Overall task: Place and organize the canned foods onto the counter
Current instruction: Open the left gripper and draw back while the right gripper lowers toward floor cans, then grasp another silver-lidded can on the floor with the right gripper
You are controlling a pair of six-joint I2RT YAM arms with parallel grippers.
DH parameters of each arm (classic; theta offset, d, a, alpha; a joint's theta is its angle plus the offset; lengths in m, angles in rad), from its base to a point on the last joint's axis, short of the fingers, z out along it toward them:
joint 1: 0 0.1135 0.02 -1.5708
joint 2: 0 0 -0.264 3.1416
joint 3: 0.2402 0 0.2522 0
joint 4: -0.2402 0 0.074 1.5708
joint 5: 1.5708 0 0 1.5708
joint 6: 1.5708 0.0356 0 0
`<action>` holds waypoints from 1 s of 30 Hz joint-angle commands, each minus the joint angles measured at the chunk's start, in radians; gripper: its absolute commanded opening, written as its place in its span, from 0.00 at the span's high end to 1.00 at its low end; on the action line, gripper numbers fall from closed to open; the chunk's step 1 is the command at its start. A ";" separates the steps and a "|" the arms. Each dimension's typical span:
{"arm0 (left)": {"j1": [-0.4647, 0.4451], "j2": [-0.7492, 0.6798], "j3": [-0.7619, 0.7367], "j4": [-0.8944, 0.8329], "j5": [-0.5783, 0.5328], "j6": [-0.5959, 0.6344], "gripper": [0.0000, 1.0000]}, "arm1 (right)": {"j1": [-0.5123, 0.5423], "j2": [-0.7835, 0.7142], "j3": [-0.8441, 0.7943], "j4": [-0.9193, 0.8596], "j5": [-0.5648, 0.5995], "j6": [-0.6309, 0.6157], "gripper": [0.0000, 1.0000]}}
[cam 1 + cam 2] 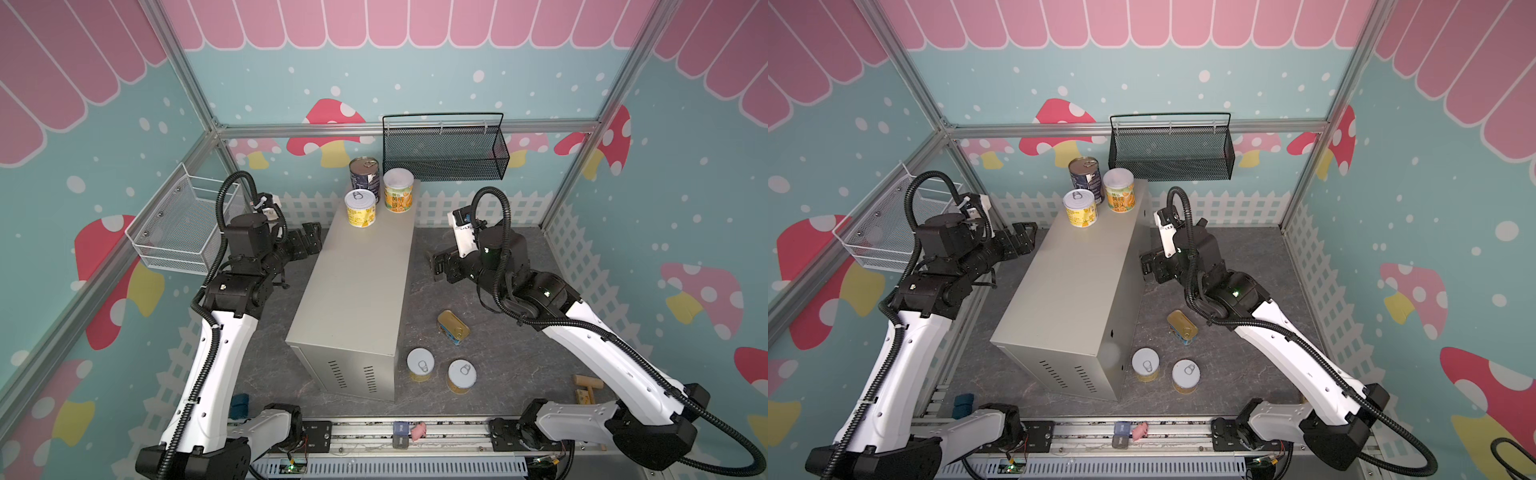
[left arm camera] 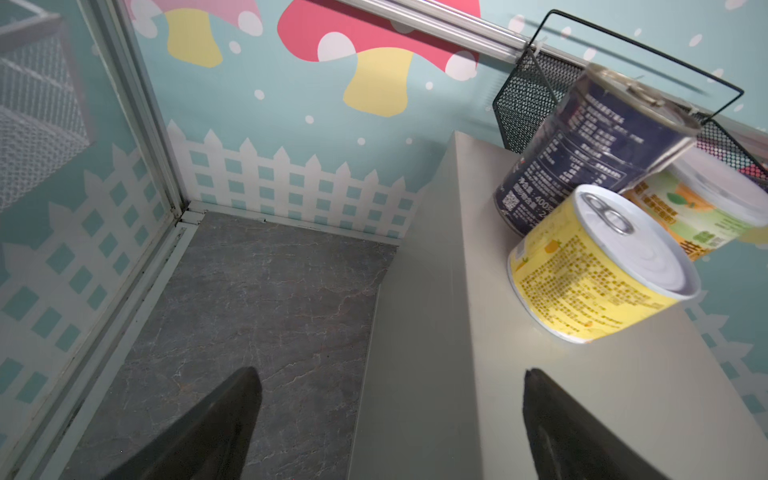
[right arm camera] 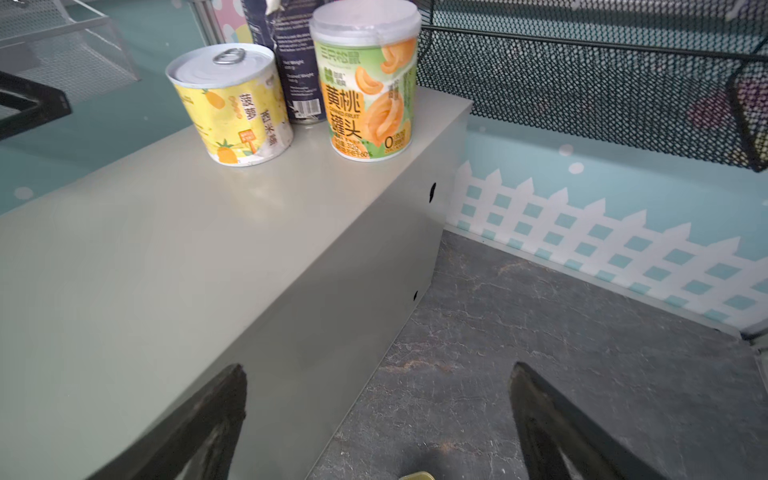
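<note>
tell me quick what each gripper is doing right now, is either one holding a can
left gripper: open, holding nothing
right gripper: open, holding nothing

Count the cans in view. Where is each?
6. Three stand at the box's far end: navy can, white-lidded can, short yellow can. Three are on the floor to its right: flat gold tin and two short cans. None seems hidden.
</note>
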 commanded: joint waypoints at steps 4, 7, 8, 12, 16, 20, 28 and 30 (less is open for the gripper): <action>0.087 0.015 -0.015 0.026 0.178 -0.090 0.01 | 0.006 -0.028 -0.048 -0.041 0.137 0.088 0.01; 0.095 0.016 -0.018 0.036 0.200 -0.095 0.01 | 0.006 -0.021 -0.060 -0.102 0.150 0.114 0.01; 0.095 0.016 -0.018 0.037 0.205 -0.097 0.01 | 0.006 -0.020 -0.067 -0.120 0.154 0.123 0.01; 0.095 0.013 -0.018 0.039 0.212 -0.094 0.01 | 0.006 -0.038 -0.126 -0.153 0.132 0.150 0.01; 0.095 0.001 -0.008 0.034 0.224 -0.083 0.01 | 0.006 -0.077 -0.204 -0.164 0.083 0.155 0.01; 0.093 -0.009 -0.002 0.022 0.293 -0.063 0.01 | 0.005 -0.112 -0.301 -0.167 -0.020 0.148 0.01; 0.093 -0.043 0.022 -0.076 0.377 0.011 0.01 | 0.039 -0.185 -0.548 -0.078 -0.287 0.142 0.02; 0.094 -0.052 0.023 -0.085 0.383 0.010 0.01 | 0.072 -0.191 -0.594 -0.063 -0.298 0.153 0.02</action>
